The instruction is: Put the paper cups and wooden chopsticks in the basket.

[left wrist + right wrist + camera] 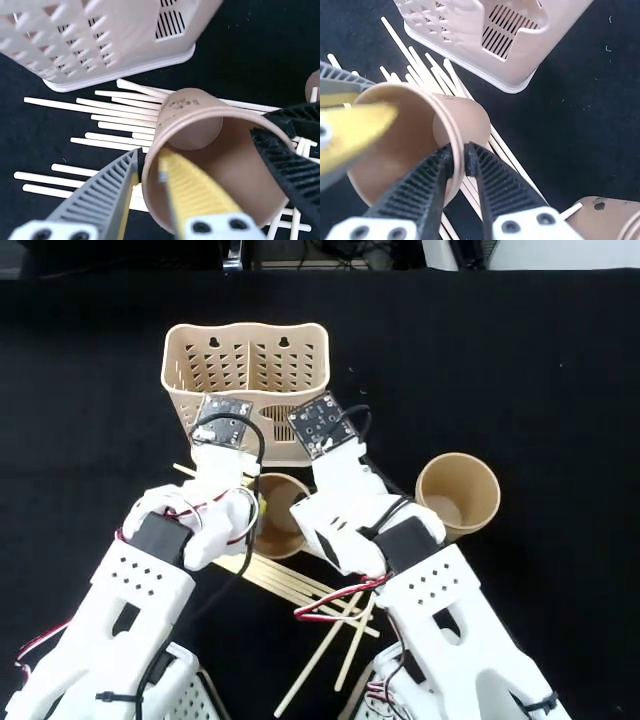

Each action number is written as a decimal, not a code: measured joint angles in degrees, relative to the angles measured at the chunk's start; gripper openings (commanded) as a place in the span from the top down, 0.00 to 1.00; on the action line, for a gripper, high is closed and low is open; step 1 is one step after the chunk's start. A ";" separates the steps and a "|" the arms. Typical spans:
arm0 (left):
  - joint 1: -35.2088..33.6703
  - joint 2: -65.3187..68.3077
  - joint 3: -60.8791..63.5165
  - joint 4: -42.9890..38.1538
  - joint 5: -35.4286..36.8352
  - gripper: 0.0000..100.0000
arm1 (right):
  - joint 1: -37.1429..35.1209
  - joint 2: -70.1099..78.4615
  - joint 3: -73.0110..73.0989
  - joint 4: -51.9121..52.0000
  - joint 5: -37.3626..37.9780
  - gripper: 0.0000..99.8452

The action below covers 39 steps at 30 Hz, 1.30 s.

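brown paper cup (200, 150) is held tipped above the pale wooden chopsticks (300, 590) on the black worktop (560, 390), base aimed at the beige slotted plastic basket (245, 365) just beyond, mouth toward both arms. the left hand (148, 160) is partly open around one side of the rim, one finger inside; the right hand (458, 152) pinches the opposite side. the basket sits ahead along the cup's axis, so the move should be up and forward.

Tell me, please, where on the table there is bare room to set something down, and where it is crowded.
Bare table lies left of the basket and right of it, on the far side of the other paper cup. It is crowded in front of the basket: both arms' jaws are at one paper cup over the chopsticks.
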 measured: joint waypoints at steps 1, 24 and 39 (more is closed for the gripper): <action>0.00 0.00 0.00 1.23 0.09 0.80 | 0.00 0.00 0.00 0.00 0.00 0.99; -12.13 -39.82 0.97 7.56 0.09 0.80 | 4.13 -0.35 0.00 -0.18 -0.09 0.99; -17.76 -41.67 13.01 9.41 0.09 0.80 | 4.13 -8.88 -14.42 17.23 1.76 0.99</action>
